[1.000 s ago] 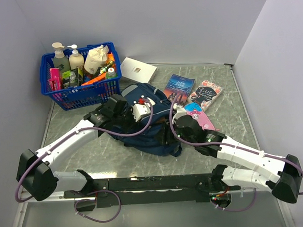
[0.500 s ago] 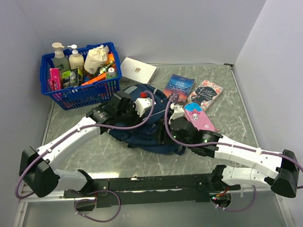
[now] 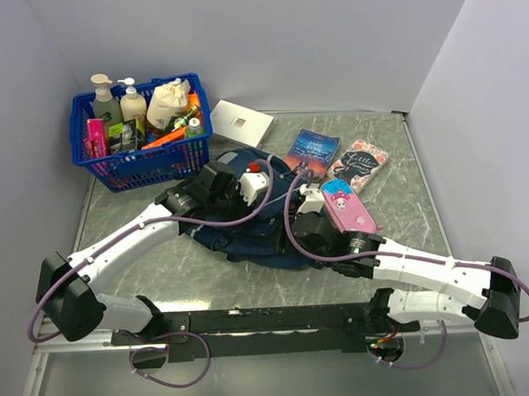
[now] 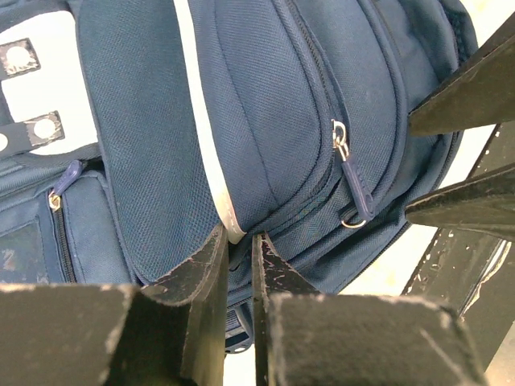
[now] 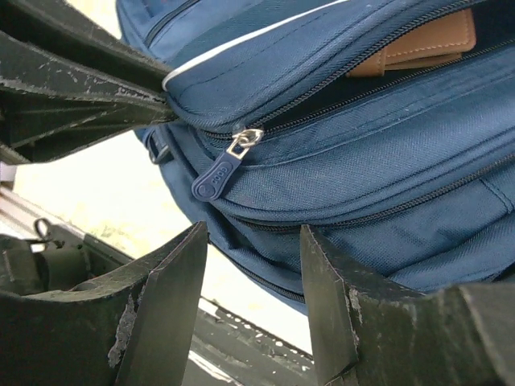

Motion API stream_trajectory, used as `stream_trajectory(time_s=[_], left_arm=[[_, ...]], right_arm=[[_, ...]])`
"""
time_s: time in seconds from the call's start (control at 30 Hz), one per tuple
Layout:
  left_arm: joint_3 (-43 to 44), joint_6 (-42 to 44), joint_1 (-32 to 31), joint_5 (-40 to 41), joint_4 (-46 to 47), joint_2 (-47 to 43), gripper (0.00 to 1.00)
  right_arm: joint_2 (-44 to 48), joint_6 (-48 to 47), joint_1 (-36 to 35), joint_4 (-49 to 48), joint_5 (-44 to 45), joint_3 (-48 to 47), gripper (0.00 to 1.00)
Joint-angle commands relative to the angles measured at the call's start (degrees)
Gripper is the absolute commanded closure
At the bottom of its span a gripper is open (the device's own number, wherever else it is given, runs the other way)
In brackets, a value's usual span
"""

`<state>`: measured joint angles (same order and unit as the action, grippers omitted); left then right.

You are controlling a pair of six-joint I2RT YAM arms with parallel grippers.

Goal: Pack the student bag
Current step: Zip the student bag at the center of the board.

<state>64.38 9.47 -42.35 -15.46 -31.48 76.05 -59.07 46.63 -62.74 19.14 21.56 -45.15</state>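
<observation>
1. Top view: student bag (image 3: 248,229) lies flat in the middle of the table (image 3: 404,202), just in front of the blue basket (image 3: 141,159) of bottles. Two books (image 3: 313,149) and a pink case (image 3: 350,208) lie to its right. The left gripper (image 3: 251,191) is over the bag's upper part and the right gripper (image 3: 298,225) is at its right edge
2. Left wrist view: the jaws are almost together, pinching a fold of the bag's navy fabric beside the white piping (image 4: 205,137). A zipper pull (image 4: 358,193) hangs to the right of the pinch
3. Right wrist view: the jaws stand apart and clamp nothing, with the bag's lower edge lying across the gap. Above them, a pocket with a blue zipper tab (image 5: 216,180) gapes open, and a tan item (image 5: 422,47) shows inside
</observation>
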Motion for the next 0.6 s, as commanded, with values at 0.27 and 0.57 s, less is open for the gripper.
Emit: stream_trajectory(time_s=[0.27, 0.57], left_arm=[[4.6, -6.3, -2.8, 0.3, 4.6, 2.2, 0.99], [7.0, -8.6, -2.8, -0.8, 4.8, 2.9, 0.99]], right_arm=[[3.6, 0.2, -5.0, -2.0, 10.9, -2.8, 0.44], [-0.3, 2.3, -4.8, 2.3, 11.7, -4.2, 0.44]])
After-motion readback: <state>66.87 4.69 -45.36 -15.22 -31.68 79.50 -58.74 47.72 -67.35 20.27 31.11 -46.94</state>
